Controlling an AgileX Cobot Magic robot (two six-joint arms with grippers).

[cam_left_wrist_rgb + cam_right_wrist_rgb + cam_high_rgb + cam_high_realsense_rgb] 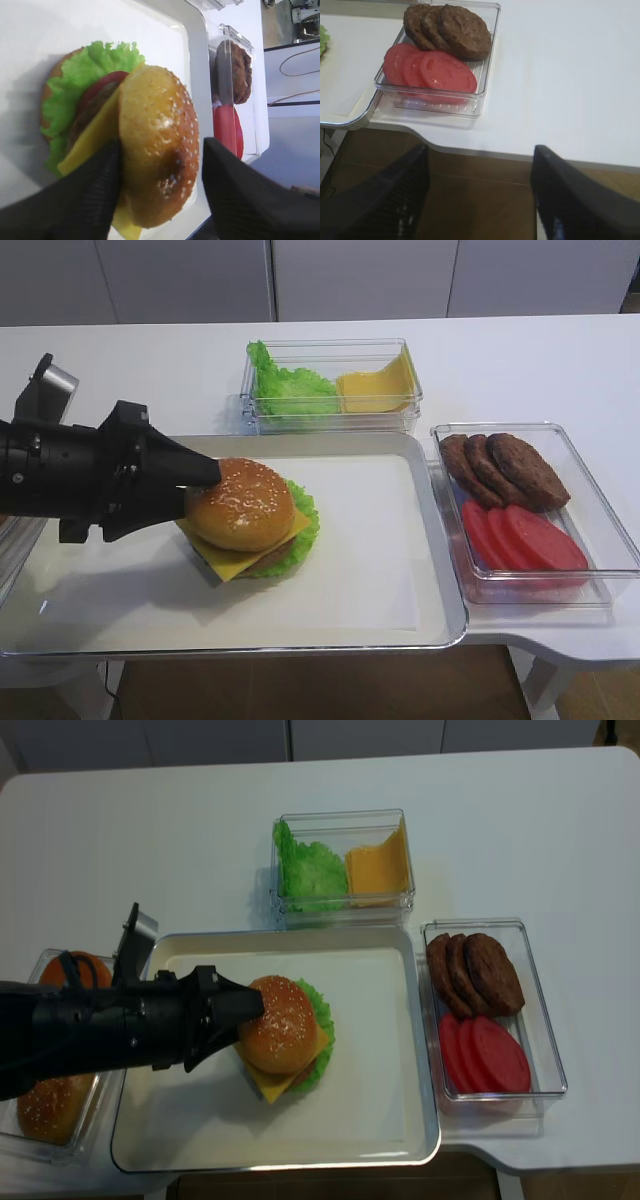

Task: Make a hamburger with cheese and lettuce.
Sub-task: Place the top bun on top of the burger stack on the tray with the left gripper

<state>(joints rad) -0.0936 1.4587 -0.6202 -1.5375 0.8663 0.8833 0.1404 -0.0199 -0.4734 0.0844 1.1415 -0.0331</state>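
Note:
The hamburger sits near the middle of the metal tray: frilly lettuce, a brown patty, square yellow cheese and a sesame bun on top. My left gripper reaches in from the left with its fingers either side of the top bun. In the left wrist view one finger touches the bun and the other finger stands off it with a gap, so the gripper is open. My right gripper hangs open and empty off the table's front edge.
A clear box behind the tray holds a lettuce clump and bent cheese slices. To the right, another box holds dark patties and tomato slices. A bin with spare buns stands left of the tray.

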